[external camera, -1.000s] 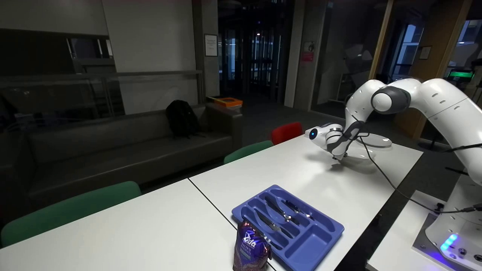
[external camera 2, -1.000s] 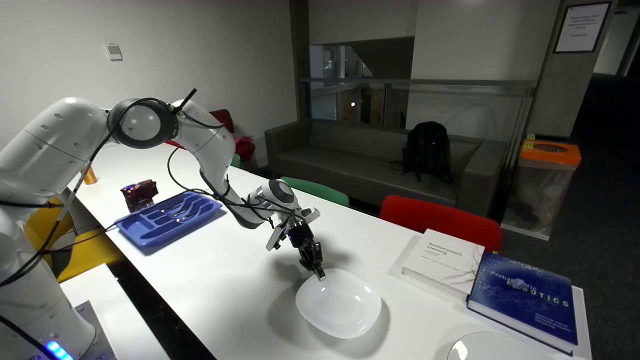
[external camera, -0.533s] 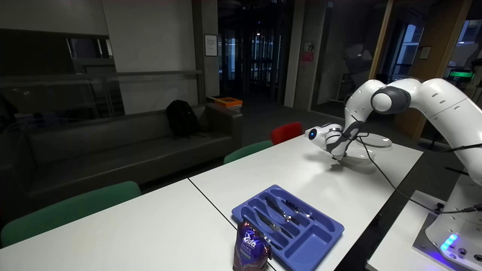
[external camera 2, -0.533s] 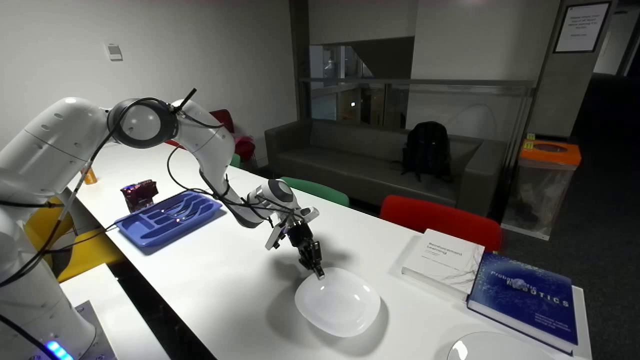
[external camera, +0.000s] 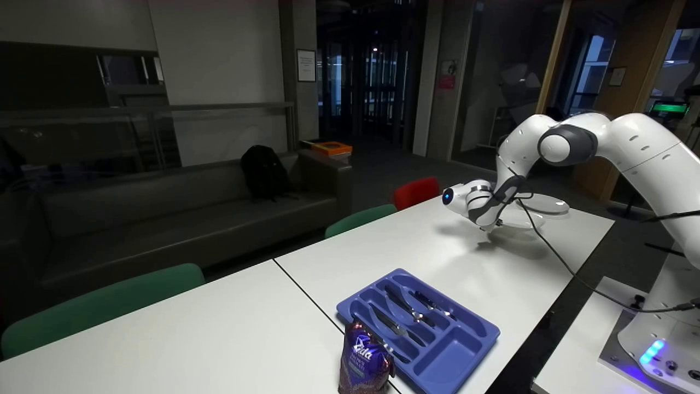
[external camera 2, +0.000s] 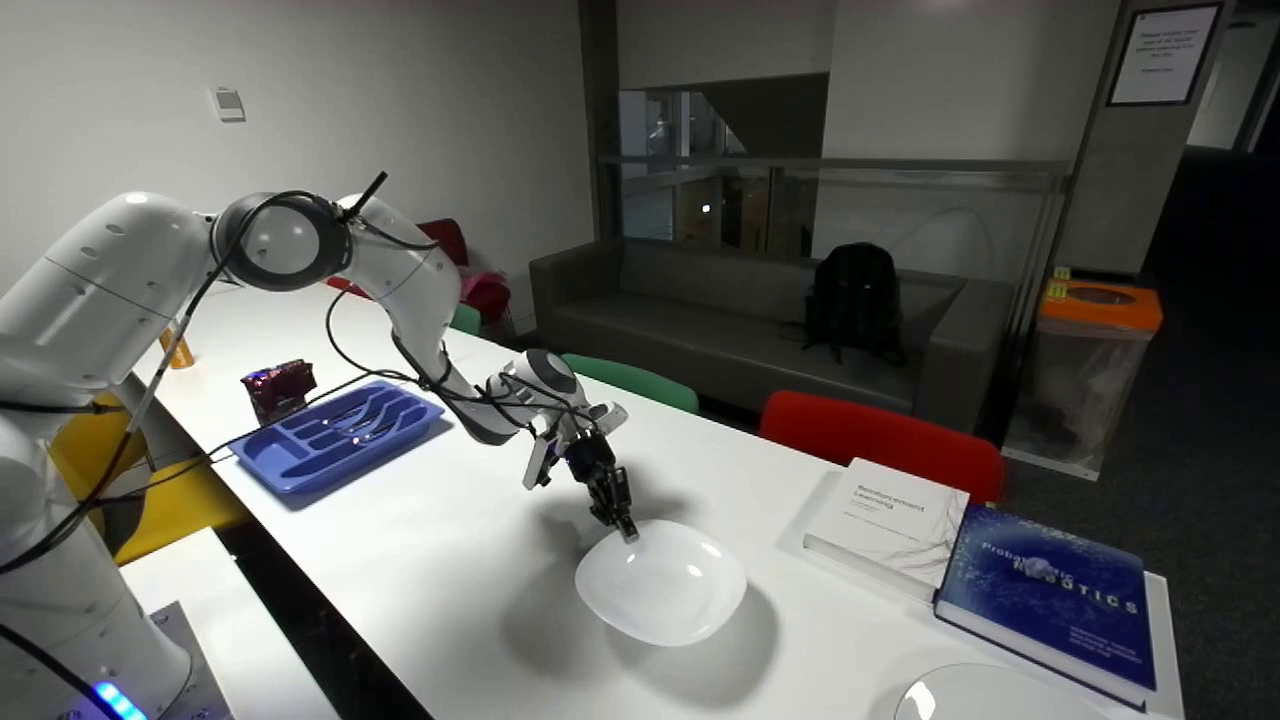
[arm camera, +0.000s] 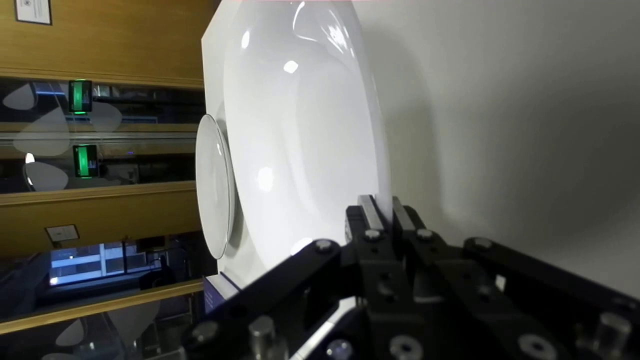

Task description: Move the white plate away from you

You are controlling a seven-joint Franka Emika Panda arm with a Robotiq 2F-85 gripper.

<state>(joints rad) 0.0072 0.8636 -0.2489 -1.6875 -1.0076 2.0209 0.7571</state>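
The white plate [external camera 2: 665, 590] [external camera: 524, 220], a shallow dish with a raised rim, is held above the table in an exterior view, with its shadow set apart below it. It also shows partly behind the arm. My gripper [external camera 2: 628, 532] is at its rim on the arm side. In the wrist view, the two fingertips [arm camera: 382, 212] are closed on either side of the rim of the white plate [arm camera: 320, 125]. The plate looks slightly tilted. Part of the rim is hidden between the fingers.
A flatter white plate [external camera 2: 985, 695] lies near the table end, also visible in the wrist view [arm camera: 212, 185]. A white book [external camera 2: 890, 520] and blue book [external camera 2: 1045, 600] lie beside it. A blue cutlery tray [external camera: 459, 355] and a purple bag [external camera: 363, 361] stand farther along the table.
My gripper and the white plate have moved up and slightly toward the blue tray side. The plate's shadow is now farther from it. The other objects have not moved.
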